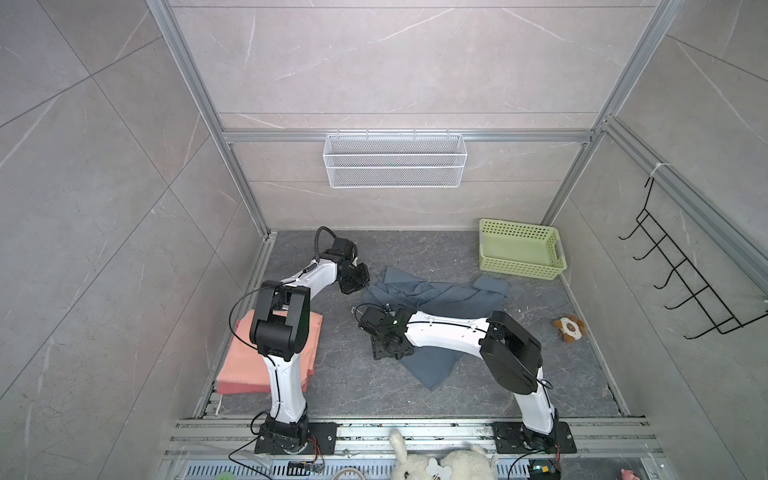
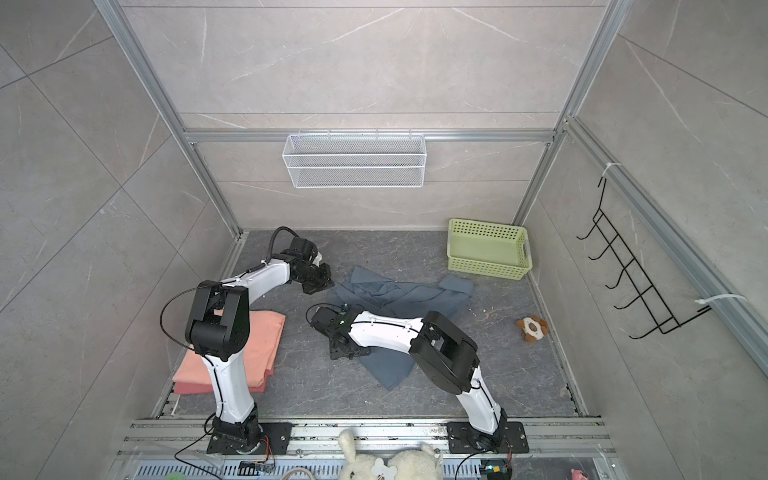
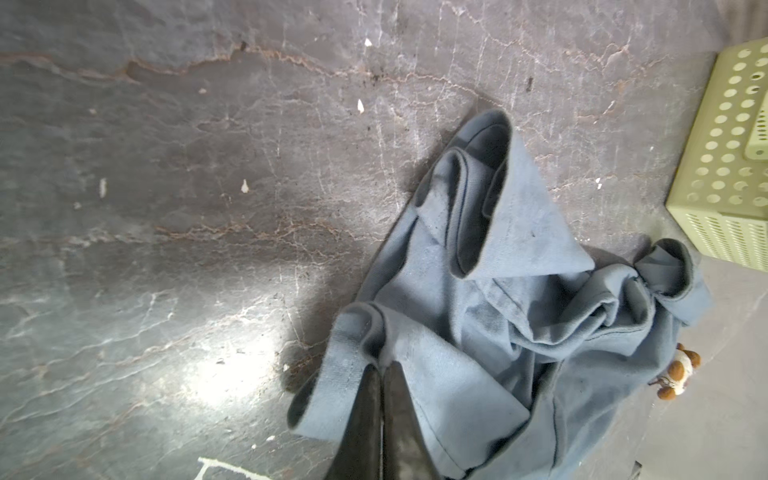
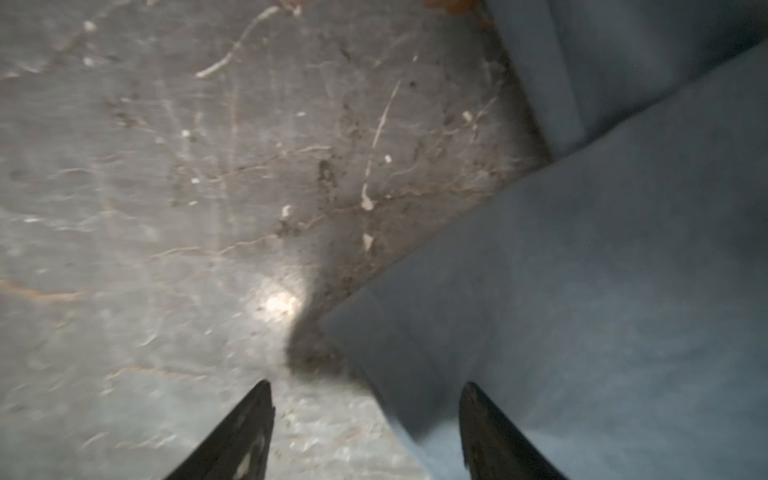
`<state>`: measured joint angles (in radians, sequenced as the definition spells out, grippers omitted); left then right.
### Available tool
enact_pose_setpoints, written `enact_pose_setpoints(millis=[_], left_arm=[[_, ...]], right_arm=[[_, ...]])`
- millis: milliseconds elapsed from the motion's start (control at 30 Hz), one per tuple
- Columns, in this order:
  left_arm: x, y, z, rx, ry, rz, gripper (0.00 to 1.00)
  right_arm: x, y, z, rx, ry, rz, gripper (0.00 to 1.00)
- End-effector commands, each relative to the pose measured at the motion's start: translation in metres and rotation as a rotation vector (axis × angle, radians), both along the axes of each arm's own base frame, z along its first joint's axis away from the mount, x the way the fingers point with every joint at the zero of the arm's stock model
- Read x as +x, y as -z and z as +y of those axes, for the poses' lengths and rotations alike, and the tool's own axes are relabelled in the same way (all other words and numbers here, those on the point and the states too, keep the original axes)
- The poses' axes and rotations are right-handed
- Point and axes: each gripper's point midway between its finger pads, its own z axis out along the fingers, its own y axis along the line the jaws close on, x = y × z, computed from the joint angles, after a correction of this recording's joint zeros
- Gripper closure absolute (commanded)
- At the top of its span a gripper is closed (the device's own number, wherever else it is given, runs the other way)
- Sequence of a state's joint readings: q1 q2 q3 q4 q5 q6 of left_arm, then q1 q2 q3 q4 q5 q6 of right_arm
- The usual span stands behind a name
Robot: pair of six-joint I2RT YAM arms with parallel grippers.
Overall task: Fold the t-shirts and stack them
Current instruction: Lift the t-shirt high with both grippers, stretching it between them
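Pinching the slate-blue t-shirt near the table's far edge, the left tool is clamped shut; the right tool (wide open, empty) hovers astride its nearer edge.

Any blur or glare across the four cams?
Right wrist view: motion-blurred, with a glare spot on the floor beside the shirt. Left wrist view: sharp, bigger floor glare, dark shadow under the shirt's edge. Both top views: sharp, evenly lit.

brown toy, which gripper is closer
Right. The right gripper, open at the shirt's near edge, is well left of the toy; the left gripper, shut on the shirt's far corner, is farther left.
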<state>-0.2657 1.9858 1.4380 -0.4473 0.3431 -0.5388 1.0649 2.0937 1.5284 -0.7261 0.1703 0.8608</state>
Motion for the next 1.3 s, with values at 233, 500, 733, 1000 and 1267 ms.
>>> enact_pose_setpoints(millis=[233, 500, 733, 1000, 1267], left_arm=[[0.007, -0.021, -0.001, -0.024, 0.027, -0.045, 1.00], [0.008, -0.031, 0.000, -0.034, 0.019, -0.063, 1.00], [0.010, -0.055, 0.003, -0.073, -0.001, -0.104, 1.00], [0.009, -0.105, 0.027, -0.110, -0.058, -0.190, 1.00], [-0.015, -0.188, 0.083, -0.094, -0.162, -0.350, 1.00]], right_arm=[[0.000, 0.032, -0.018, -0.129, -0.018, 0.000, 0.55], [0.009, 0.006, -0.032, -0.141, 0.024, -0.068, 1.00], [0.052, -0.097, -0.077, -0.059, 0.175, -0.296, 1.00], [0.092, -0.235, -0.178, 0.160, 0.413, -0.548, 1.00], [0.075, -0.356, -0.298, 0.122, 0.564, -0.836, 1.00]])
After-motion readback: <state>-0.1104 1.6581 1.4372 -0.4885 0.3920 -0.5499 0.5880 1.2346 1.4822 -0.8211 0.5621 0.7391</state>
